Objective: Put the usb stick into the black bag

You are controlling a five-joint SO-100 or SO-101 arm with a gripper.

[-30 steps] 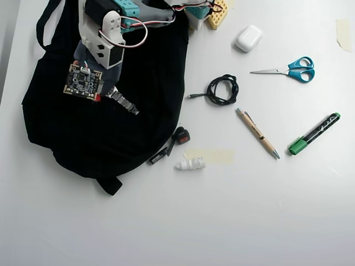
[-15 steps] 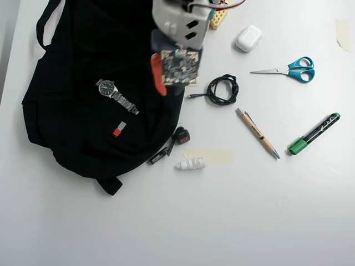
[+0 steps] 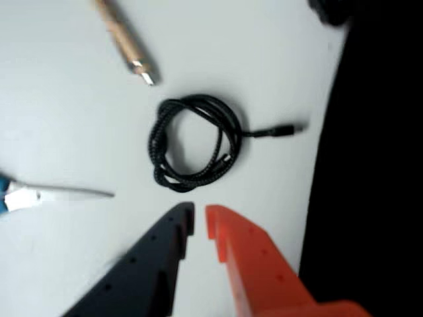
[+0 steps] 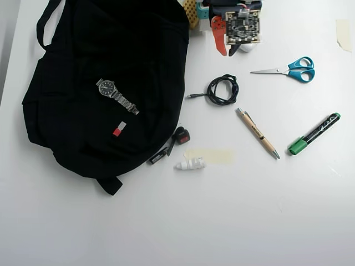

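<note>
In the wrist view the gripper (image 3: 199, 221) hangs empty over the white desk (image 4: 233, 221), its black and orange fingertips (image 3: 221, 224) nearly pressed together with only a thin slit between them, just short of the one coiled black cable (image 3: 192, 142). The one usb stick (image 4: 118, 129) lies on top of the one black bag (image 4: 72, 138), near one wristwatch (image 4: 115, 95). Also on the desk are one pair of scissors (image 4: 291, 68), one pen (image 4: 258, 133), one green marker (image 4: 313, 133), one white ribbed plug (image 4: 190, 164) and one black-and-red gadget (image 4: 181, 135).
</note>
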